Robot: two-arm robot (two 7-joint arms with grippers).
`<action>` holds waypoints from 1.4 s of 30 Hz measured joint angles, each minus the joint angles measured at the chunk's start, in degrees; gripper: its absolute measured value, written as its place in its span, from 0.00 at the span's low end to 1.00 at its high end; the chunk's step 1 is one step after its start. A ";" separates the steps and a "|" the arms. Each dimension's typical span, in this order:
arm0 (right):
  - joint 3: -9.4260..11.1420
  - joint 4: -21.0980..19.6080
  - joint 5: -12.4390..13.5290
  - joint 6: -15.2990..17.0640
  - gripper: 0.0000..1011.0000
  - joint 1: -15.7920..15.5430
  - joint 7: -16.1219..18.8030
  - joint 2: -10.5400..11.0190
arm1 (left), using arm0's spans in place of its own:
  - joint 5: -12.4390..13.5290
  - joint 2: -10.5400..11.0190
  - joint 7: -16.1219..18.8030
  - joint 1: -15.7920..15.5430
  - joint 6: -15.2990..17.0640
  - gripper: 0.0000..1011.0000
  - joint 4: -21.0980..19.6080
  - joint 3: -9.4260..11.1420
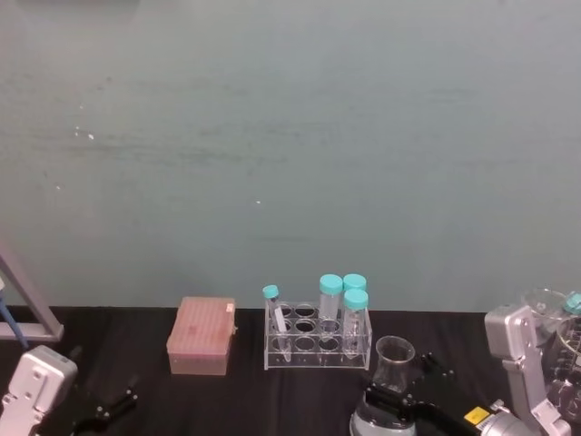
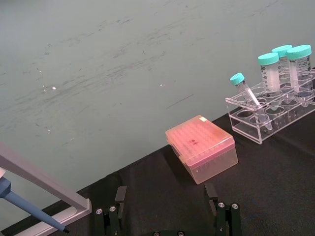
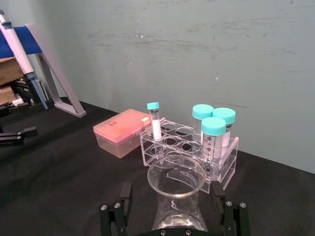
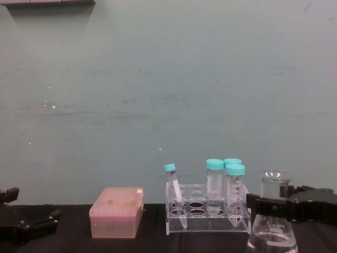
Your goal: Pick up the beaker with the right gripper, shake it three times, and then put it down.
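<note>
The beaker (image 1: 394,361) is a clear conical flask standing on the black table just in front of the tube rack, at the front right. My right gripper (image 1: 392,404) sits around its lower neck. In the right wrist view the beaker (image 3: 176,184) stands between the two fingers (image 3: 125,196) with a gap on each side, so the gripper (image 3: 171,194) is open. From the chest, the black gripper (image 4: 287,205) crosses the beaker (image 4: 275,183) below its rim. My left gripper (image 2: 166,194) rests open and empty at the front left.
A clear tube rack (image 1: 318,341) with teal-capped tubes stands mid-table, right behind the beaker. A pink tip box (image 1: 201,334) lies to its left. A pipette stand (image 2: 39,182) is at the far left and other glassware (image 1: 556,350) at the far right. A teal wall closes the back.
</note>
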 joint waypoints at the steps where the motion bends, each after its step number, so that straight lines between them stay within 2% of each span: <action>1: 0.00 0.19 -0.21 -0.04 0.99 0.14 -0.05 -0.28 | 0.00 0.00 0.00 0.00 0.00 0.99 0.00 0.00; 12: 0.51 0.97 -1.50 0.04 0.99 0.47 -0.72 -1.68 | 0.00 0.00 0.00 0.00 0.00 0.99 0.00 0.00; 27: 1.70 0.76 -1.77 1.13 0.99 -0.11 -1.23 -2.42 | 0.00 0.00 0.00 0.00 0.00 0.99 0.00 0.00; 42: 2.05 1.55 -2.09 1.14 0.99 0.26 -1.41 -3.40 | 0.00 0.00 0.00 0.00 0.00 0.99 0.00 0.00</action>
